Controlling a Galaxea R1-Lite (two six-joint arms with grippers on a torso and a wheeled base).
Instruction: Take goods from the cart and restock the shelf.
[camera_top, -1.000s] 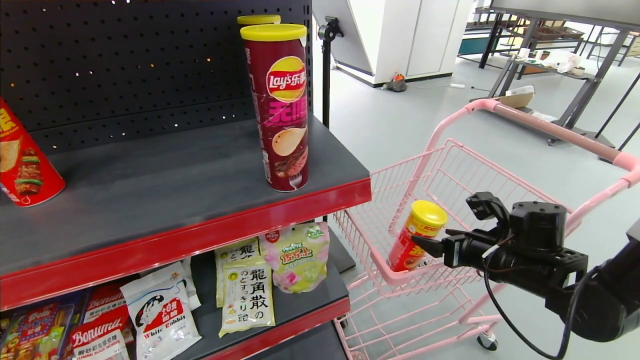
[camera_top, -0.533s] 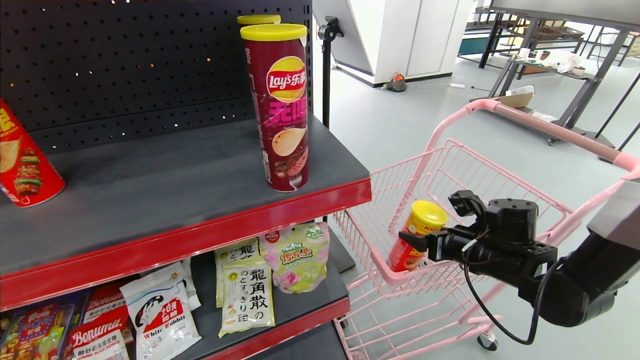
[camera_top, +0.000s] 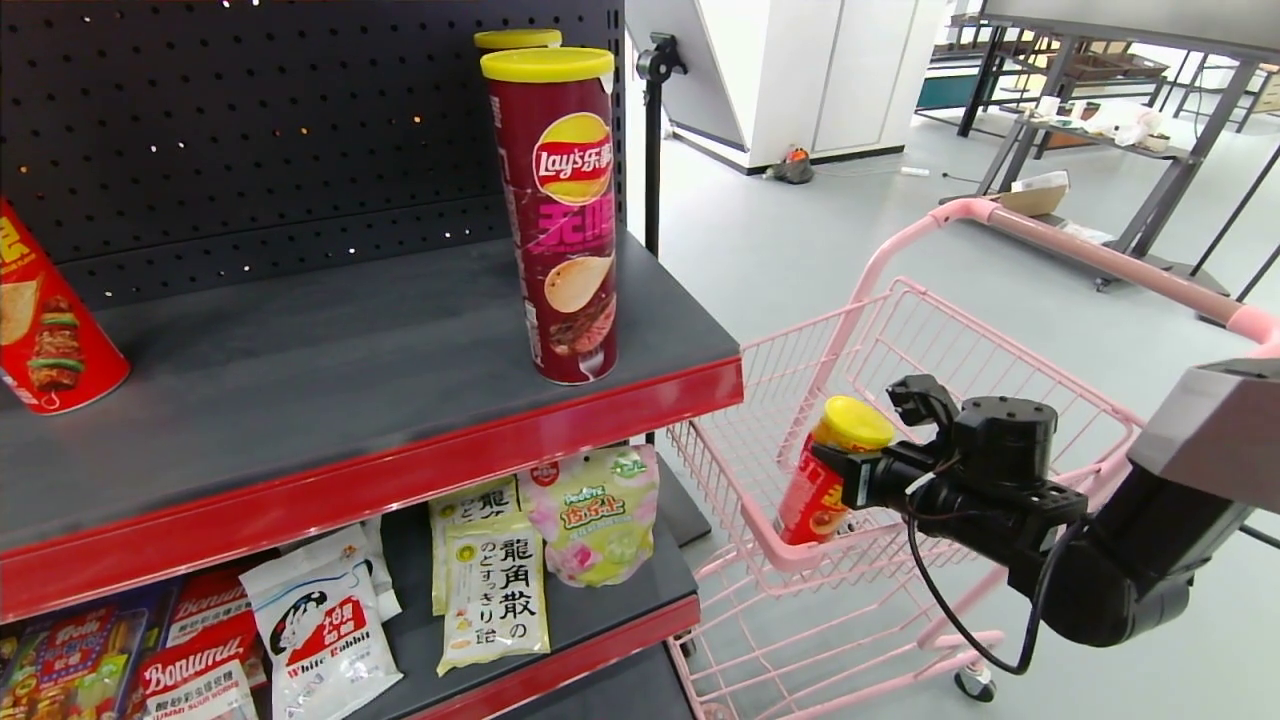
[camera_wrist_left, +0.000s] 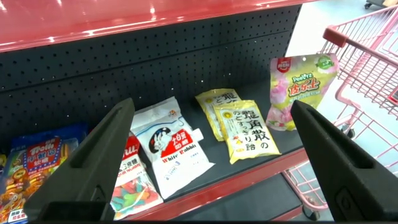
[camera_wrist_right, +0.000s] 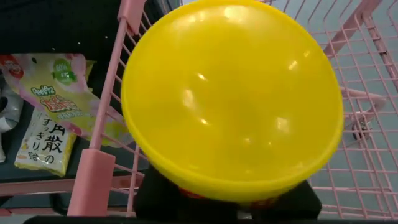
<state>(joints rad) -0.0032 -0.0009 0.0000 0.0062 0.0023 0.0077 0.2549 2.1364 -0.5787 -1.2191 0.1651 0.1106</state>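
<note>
Red can (camera_top: 822, 495) with yellow lid leans in pink cart (camera_top: 960, 212), at basket corner nearest shelf (camera_top: 300, 390). Right gripper (camera_top: 861, 424) at can's lid end; it is closing on the can. Left gripper (camera_wrist_left: 212, 109) spread wide, facing snack bags (camera_wrist_left: 168, 146) on lower shelf. Maroon can (camera_top: 562, 220) upright at upper shelf's front right edge.

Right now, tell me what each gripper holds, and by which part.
Left gripper: open, nothing held. Right gripper: set around the can just under its yellow lid; it is closing on the can.
</note>
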